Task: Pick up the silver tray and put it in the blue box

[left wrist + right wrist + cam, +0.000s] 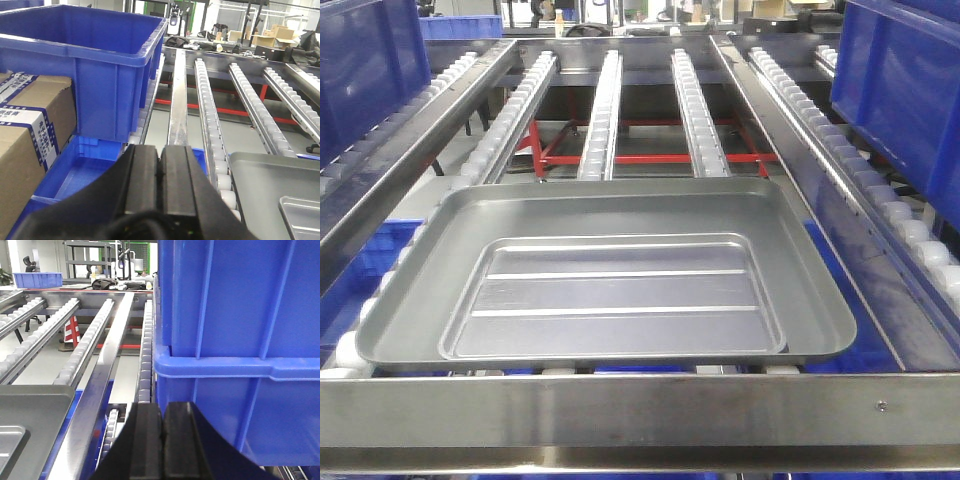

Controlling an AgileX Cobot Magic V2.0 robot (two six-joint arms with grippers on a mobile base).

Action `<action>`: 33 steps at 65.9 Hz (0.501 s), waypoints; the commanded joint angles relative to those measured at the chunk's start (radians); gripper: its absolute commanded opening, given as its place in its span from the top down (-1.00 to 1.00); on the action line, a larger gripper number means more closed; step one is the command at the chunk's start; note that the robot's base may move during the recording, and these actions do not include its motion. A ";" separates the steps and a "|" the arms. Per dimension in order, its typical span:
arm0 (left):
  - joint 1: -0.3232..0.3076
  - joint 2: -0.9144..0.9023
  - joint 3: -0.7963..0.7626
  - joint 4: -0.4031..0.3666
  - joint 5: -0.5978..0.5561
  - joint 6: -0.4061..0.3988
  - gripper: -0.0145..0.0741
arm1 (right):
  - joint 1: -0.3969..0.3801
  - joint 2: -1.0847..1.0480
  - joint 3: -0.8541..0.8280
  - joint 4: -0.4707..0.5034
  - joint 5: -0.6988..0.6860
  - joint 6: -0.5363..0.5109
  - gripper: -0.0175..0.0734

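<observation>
The silver tray [620, 205] lies flat across the roller rails in the middle, with its long ribs running left to right. A deep blue box [90, 70] stands on the left lane and another [235, 330] on the right lane. My left gripper [160, 148] is shut with nothing in it, left of the tray's corner [265, 185] and in front of the left box. My right gripper [162, 409] is shut and empty too, close against the right box's wall, with the tray's edge [35, 410] to its left. Neither gripper shows in the front view.
A steel crossbar [640, 415] runs along the near edge below the tray. Roller rails [700, 110] stretch away behind it over a red frame [650, 158]. A taped cardboard carton [30, 135] sits at the far left, with a lower blue bin [70, 175] beside it.
</observation>
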 commanded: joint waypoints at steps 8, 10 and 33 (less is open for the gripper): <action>0.000 -0.014 -0.002 0.000 -0.091 0.003 0.89 | -0.005 -0.021 0.002 0.000 -0.088 -0.007 0.51; 0.000 -0.014 -0.002 0.000 -0.091 0.003 0.89 | -0.005 -0.021 0.002 0.000 -0.088 -0.007 0.51; -0.002 0.291 -0.568 -0.215 0.796 0.210 0.89 | 0.013 0.457 -0.609 0.010 0.704 -0.034 0.51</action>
